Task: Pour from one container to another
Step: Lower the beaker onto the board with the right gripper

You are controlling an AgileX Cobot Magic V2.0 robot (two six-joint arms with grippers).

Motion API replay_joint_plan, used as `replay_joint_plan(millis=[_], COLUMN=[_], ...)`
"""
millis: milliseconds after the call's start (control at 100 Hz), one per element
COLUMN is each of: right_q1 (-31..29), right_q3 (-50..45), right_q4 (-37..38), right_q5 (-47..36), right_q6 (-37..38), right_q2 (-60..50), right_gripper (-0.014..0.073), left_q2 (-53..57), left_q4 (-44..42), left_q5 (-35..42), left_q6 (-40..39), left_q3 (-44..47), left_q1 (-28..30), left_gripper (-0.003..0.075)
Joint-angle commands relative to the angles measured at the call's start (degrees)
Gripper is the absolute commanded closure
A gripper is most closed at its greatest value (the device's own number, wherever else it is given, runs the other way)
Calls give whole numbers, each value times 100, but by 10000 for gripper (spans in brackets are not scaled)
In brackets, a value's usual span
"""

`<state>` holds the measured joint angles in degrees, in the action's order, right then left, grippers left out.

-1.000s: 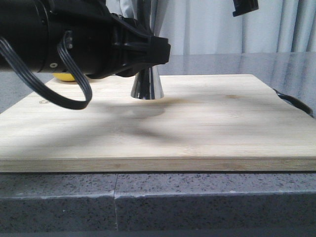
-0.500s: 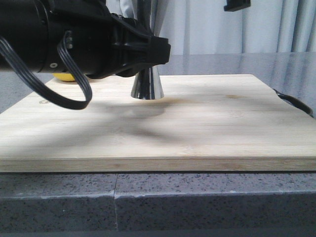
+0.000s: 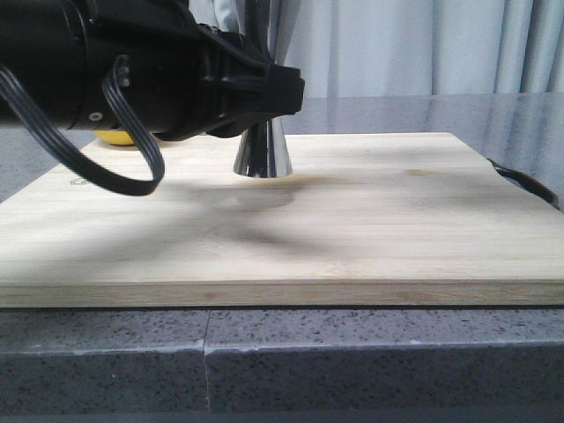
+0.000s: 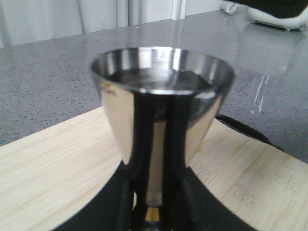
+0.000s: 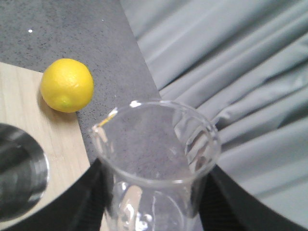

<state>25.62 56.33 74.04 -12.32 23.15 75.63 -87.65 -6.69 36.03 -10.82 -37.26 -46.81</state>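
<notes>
The steel jigger [image 3: 262, 155] stands upright on the wooden board [image 3: 352, 220], toward its back left. My left gripper [image 3: 264, 95] is shut on the jigger's narrow waist. In the left wrist view the jigger's upper cup [image 4: 161, 96] fills the middle, with black fingers [image 4: 126, 192] on both sides just above the gold band [image 4: 153, 214]. My right gripper [image 5: 154, 197] does not show in the front view. It is shut on the clear glass beaker [image 5: 156, 159], held high above the board just right of the jigger, with the jigger's rim [image 5: 21, 173] below it.
A yellow lemon [image 5: 67, 85] lies at the board's back left corner, mostly hidden behind my left arm in the front view [image 3: 115, 138]. A black cable [image 3: 522, 183] curls past the board's right edge. Grey curtains [image 3: 423, 44] hang behind the dark stone table [image 3: 352, 370].
The right gripper has risen out of the top of the front view. The left arm and the jigger have stayed still.
</notes>
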Motion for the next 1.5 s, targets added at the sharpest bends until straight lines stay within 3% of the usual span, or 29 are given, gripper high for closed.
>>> replay_joint_plan(millis=[0, 80, 170, 410, 700, 880, 1050, 1290, 1490], right_q1=[-44, -44, -71, -623, -1974, -2438, -2477, -2477, -2477], right_q3=[217, 176, -12, -755, -1539, -1697, -1697, -1697, -1697], right_q4=[-158, -158, -175, -815, -913, -1000, -1645, -2239, -2318], right_q5=[323, 757, 731, -391, -2471, -3412, -3907, -4193, -4218], right_q6=[1063, 1912, 2206, 2421, 2399, 2124, 1350, 378, 63], right_q2=[-211, -211, -211, -211, -135, 373, 883, 1389, 1607], right_gripper=[398, 398, 398, 398, 398, 398, 398, 398, 398], left_q2=[253, 253, 253, 253, 253, 253, 253, 253, 253], left_q4=[27, 27, 27, 27, 27, 27, 27, 27, 27], left_q5=[502, 502, 502, 502, 502, 537, 537, 537, 537], left_q6=[-38, -38, -38, -38, -38, -38, -38, -38, -38], left_q3=[-186, -186, -186, -186, -186, -186, -186, -186, -186], left_q1=[-30, -30, -30, -30, -30, -30, -30, -30, -30], left_gripper=[739, 739, 739, 739, 739, 739, 739, 739, 739])
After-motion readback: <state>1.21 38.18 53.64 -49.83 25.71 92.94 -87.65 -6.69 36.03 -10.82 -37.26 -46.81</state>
